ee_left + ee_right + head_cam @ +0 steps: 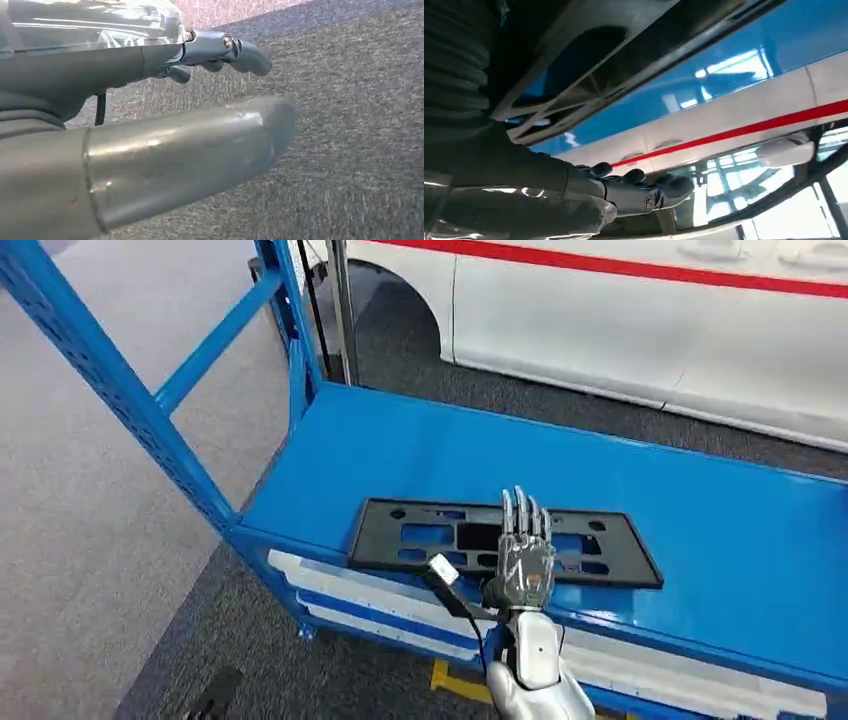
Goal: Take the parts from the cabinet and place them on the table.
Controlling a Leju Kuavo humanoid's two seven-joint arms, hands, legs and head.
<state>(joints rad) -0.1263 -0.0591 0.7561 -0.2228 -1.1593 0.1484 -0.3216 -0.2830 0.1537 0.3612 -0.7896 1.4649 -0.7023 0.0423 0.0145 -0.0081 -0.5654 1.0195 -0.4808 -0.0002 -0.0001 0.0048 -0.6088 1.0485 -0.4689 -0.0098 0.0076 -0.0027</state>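
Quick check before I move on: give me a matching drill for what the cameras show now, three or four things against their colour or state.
Things:
1. black part
2. shelf
3. right hand
4. vehicle

States:
A. white with a red stripe
B. blue, carrying the part
C. fingers stretched out flat over the part
D. lying flat, full of cut-outs

Pairs: 1-D, 2-B, 3-C, 4-A

black flat part (470, 540), on blue shelf (700, 510)
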